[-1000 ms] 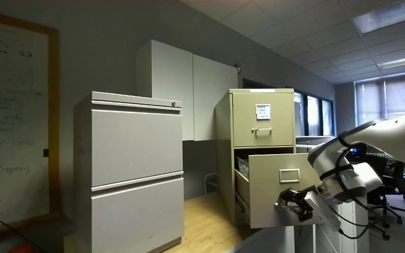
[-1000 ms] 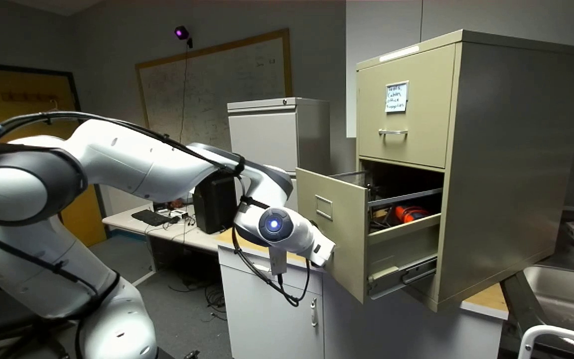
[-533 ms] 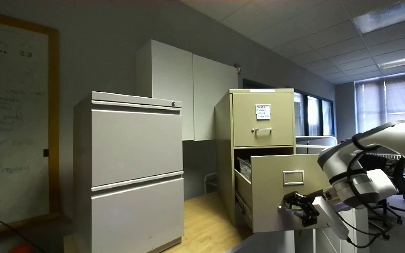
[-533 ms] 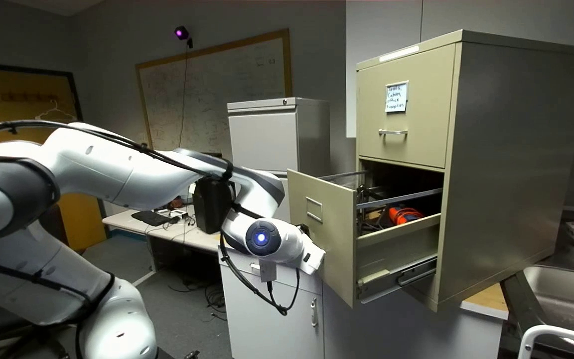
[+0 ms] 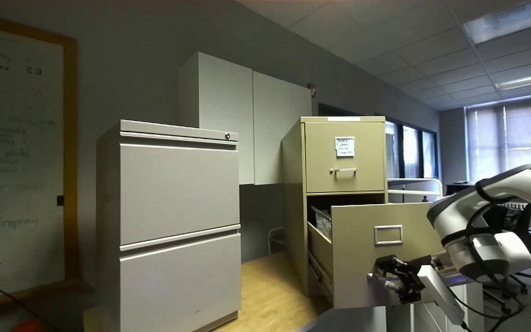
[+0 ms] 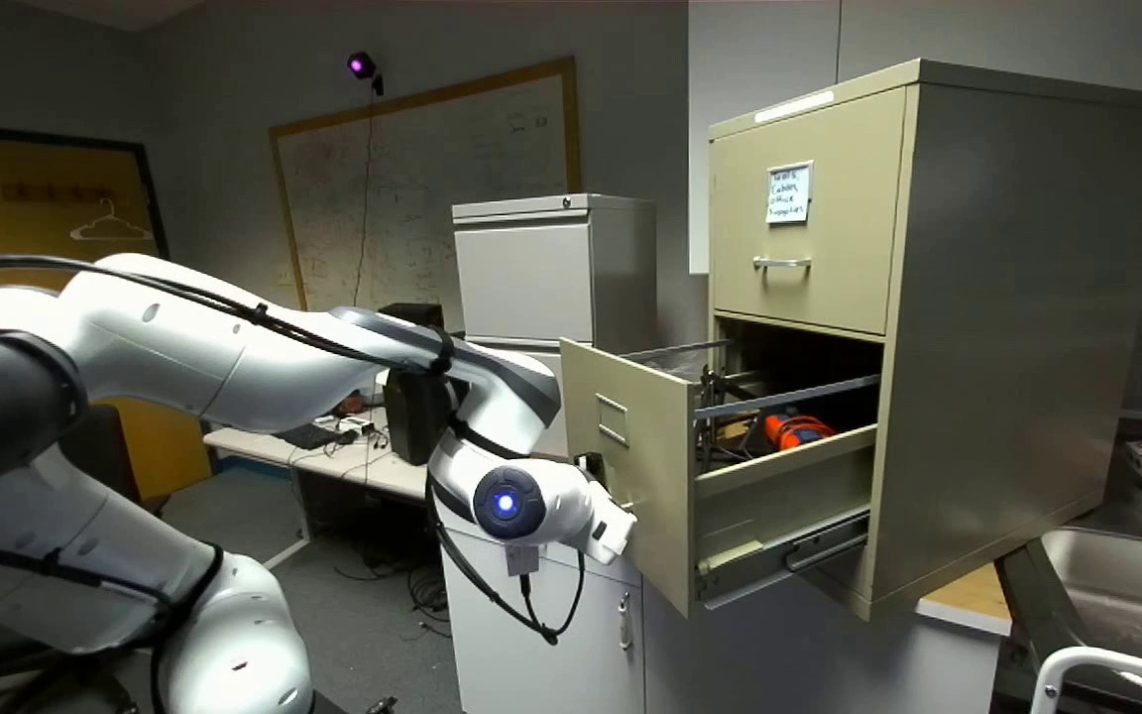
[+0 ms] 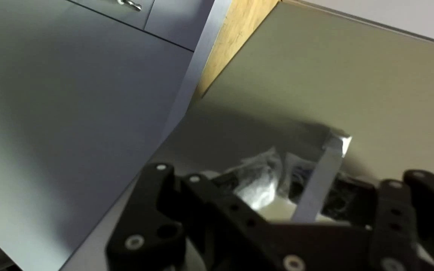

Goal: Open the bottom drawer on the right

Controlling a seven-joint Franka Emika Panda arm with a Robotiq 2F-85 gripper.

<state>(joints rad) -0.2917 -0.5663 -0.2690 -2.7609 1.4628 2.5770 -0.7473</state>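
Note:
The bottom drawer, with a plain tan front and a label frame without paper, stands well out of the tan filing cabinet. It also shows in an exterior view. My gripper is at its silver handle, low on the front. In the wrist view, my gripper has its plastic-wrapped fingers brought nearly together. The handle runs across one finger on the camera's side, so the fingers look hooked behind it. The handle's lower end is hidden by the gripper body. An orange tool lies inside the drawer.
The top tan drawer with white paper is closed above. A light-grey cabinet stands beside it on the wooden counter. A white base cabinet is below the open drawer. A metal sink lies beyond the filing cabinet.
The bottom drawer has slid further out of the cabinet, showing more of its side and contents. My gripper and arm have moved back with it, and the fingers stay at the handle.

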